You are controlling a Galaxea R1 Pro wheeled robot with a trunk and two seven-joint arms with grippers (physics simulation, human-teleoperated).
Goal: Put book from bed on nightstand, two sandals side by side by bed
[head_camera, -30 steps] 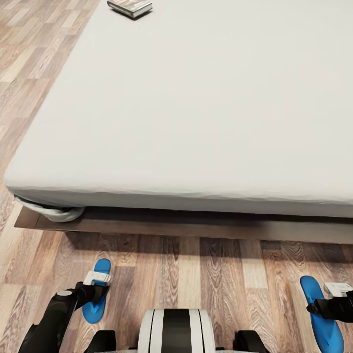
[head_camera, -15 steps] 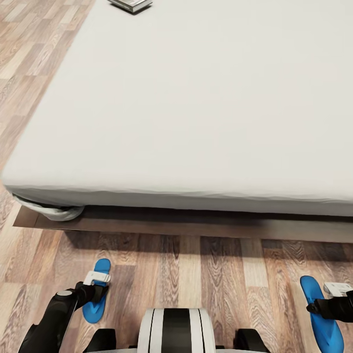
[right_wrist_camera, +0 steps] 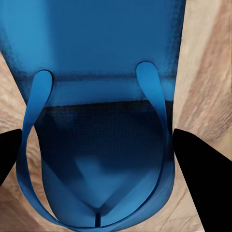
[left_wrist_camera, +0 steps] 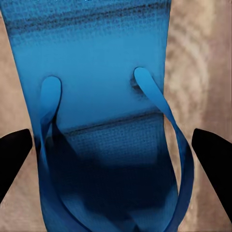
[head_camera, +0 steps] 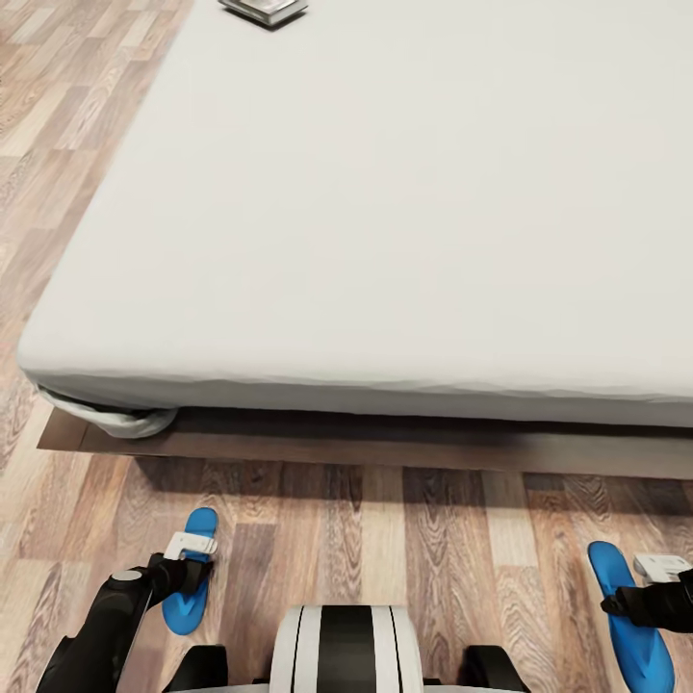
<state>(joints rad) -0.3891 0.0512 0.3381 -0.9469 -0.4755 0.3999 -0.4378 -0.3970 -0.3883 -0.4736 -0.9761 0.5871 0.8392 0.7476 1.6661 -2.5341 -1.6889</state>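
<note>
The bed [head_camera: 385, 192] takes up most of the head view, with the book [head_camera: 262, 9] lying at its far left, cut by the picture's edge. My left gripper [head_camera: 190, 576] is shut across a blue sandal [head_camera: 200, 525], held low over the wood floor in front of the bed's foot. In the left wrist view the sandal [left_wrist_camera: 96, 48] spans the gap between both black fingers [left_wrist_camera: 14, 150]. My right gripper [head_camera: 643, 602] is shut on the other sandal [head_camera: 647, 654] at the far right. Its straps and sole [right_wrist_camera: 96, 43] sit between the fingers [right_wrist_camera: 198, 164].
The dark wooden bed frame [head_camera: 385, 448] juts out low along the bed's foot, and bunched sheet hangs at its left corner [head_camera: 120, 419]. Wood-plank floor [head_camera: 385, 539] runs between the frame and my base [head_camera: 345, 650], and on past the bed's left side.
The whole view has shifted: the bed's corner sits a little further right and lower, and the book is closer to the top edge. Both sandals stayed in my grippers.
</note>
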